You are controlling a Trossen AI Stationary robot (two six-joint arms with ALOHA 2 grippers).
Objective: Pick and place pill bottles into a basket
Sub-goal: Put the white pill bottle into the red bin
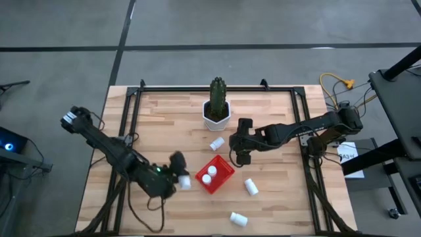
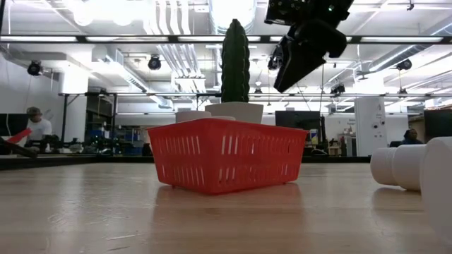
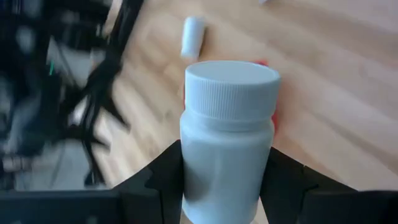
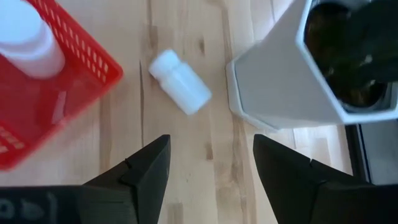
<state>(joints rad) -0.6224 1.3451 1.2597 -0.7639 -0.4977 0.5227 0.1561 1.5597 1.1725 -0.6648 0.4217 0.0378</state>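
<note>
Pill bottles, white, six counted. Two stand upright inside the red basket (image 1: 215, 174), one (image 1: 212, 170) nearer the cactus pot than the other (image 1: 206, 178). One bottle (image 3: 227, 140) is clamped upright between the fingers of the left gripper (image 1: 179, 176), cap up, just beside the basket's edge on the left arm's side. Three lie on their sides on the bare wood: one (image 1: 217, 143) between the basket and the pot, one (image 1: 250, 186) just off the basket toward the table's right front, one (image 1: 238, 218) near the front edge, well apart from the rest.

Basket: small, rectangular, low slatted walls, resting near the middle of the wooden table (image 1: 164, 118), set at an angle to the table's edges.

Right gripper (image 1: 239, 153): raised above the table between basket and pot, fingers spread, nothing between them; the lying bottle near the pot shows ahead of it in its wrist view.

Cactus pot (image 1: 216, 116): white, hexagonal, upright toward the table's back edge, holding a tall green cactus (image 1: 218, 93).

Background, low view: a seated person (image 2: 35, 130) far off in the room.
</note>
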